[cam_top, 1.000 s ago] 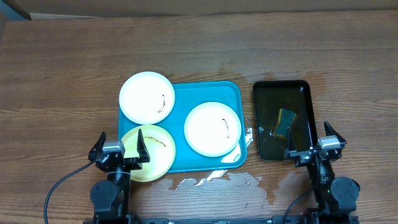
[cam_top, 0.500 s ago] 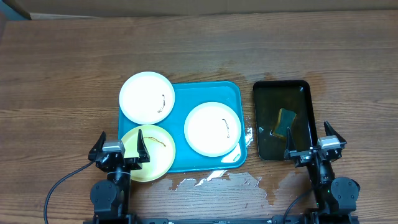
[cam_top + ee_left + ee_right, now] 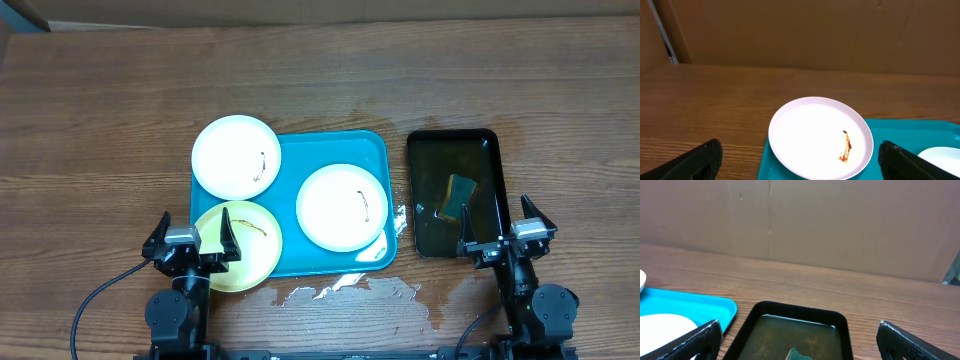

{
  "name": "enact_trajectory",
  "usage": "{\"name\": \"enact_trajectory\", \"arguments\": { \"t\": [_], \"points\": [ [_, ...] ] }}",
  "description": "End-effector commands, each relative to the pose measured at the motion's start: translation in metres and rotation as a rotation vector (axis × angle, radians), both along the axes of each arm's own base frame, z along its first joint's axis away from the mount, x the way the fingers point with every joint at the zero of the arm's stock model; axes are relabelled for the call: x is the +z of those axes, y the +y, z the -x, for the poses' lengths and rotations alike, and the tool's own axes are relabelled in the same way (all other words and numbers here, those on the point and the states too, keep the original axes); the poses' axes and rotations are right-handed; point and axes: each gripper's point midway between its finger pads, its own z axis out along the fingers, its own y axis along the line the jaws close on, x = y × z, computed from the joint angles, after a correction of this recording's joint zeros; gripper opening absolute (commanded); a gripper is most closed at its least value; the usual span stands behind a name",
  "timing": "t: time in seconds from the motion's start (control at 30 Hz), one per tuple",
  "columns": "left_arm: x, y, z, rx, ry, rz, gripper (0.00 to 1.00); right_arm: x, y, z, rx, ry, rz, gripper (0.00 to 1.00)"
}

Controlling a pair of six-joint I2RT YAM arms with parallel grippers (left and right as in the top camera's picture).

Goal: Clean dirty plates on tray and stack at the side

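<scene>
Three plates [image 3: 342, 207] on tray [image 3: 320, 148], sponge [image 3: 461, 195] in black tray [image 3: 440, 160].

Bright, even light from above falls on the worktop [image 3: 100, 120], leaving only thin soft shadows. It bleaches the two white plates [image 3: 236, 156] nearly blank and puts a pale sheen on the wet patch [image 3: 350, 288] and on the water in the black tray [image 3: 440, 160]. The overhead view is sharp from edge to edge, while both wrist views are dimmer, warmer and softer, with the fingers [image 3: 692, 162] of the left hand [image 3: 800, 147] and of the right hand [image 3: 799, 327] dark and blurred in the bottom corners.
</scene>
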Motion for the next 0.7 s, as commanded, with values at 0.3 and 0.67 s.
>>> {"name": "enact_trajectory", "arguments": {
  "t": [0.3,0.67],
  "points": [
    [0.001,-0.001,0.0,-0.005,-0.005,-0.02,1.0,0.04,-0.005,0.007,-0.025,-0.018,-0.179,1.0],
    [0.001,-0.001,0.0,-0.005,-0.005,-0.02,1.0,0.146,0.0,-0.009,-0.044,0.313,-0.262,1.0]
  ]
}}
